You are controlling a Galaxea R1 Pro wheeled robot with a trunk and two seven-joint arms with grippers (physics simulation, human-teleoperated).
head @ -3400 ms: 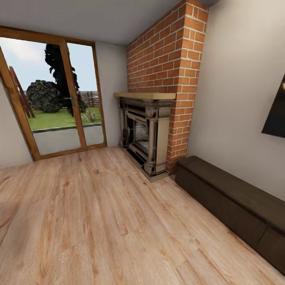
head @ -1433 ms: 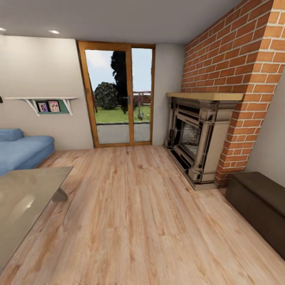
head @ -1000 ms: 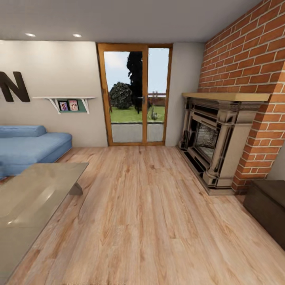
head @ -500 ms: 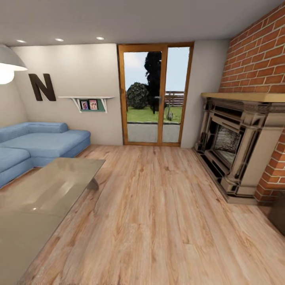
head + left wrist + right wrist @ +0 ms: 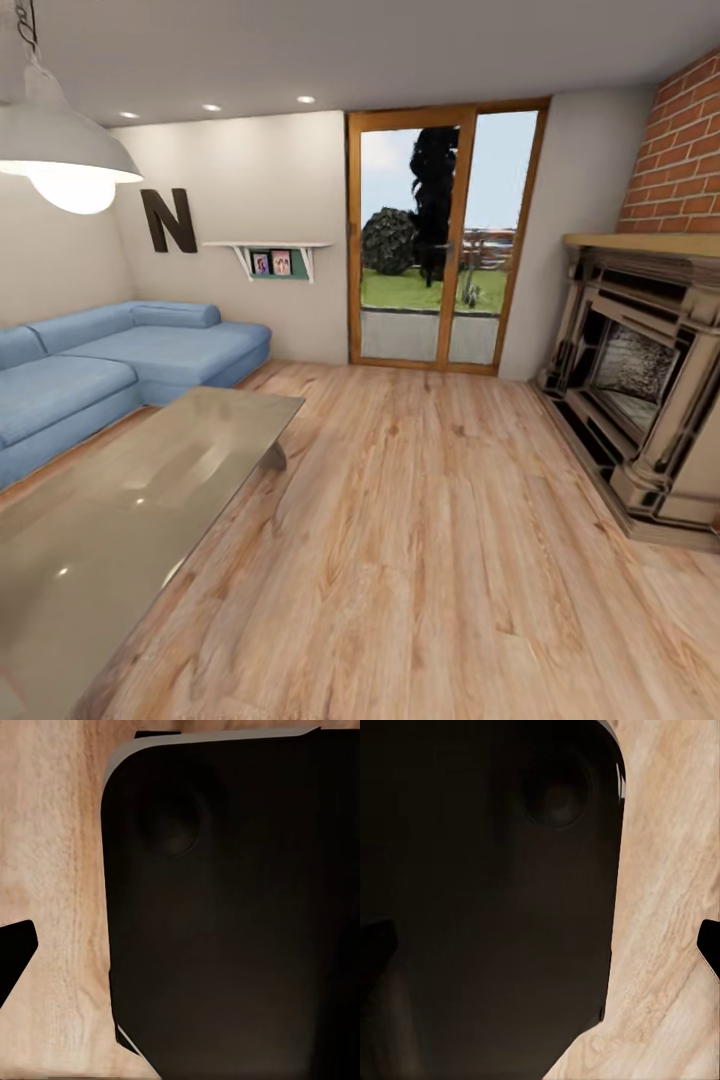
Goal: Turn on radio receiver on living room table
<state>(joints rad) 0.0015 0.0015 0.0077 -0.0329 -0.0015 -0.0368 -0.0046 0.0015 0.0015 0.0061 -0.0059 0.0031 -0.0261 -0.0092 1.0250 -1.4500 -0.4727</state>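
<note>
One glossy table — blue sofa beside it.

Your head view cuts the table off at the lower left corner, so you cannot see its near end. Behind the table, the blue sofa runs out past the left edge. Across the floor from the table, the fireplace is cropped at the right edge, and the brick above it shows just a corner. The two small pictures on the wall shelf beyond the table are too small to read. In both wrist views a dark rounded body blocks most of the wood floor.
</note>
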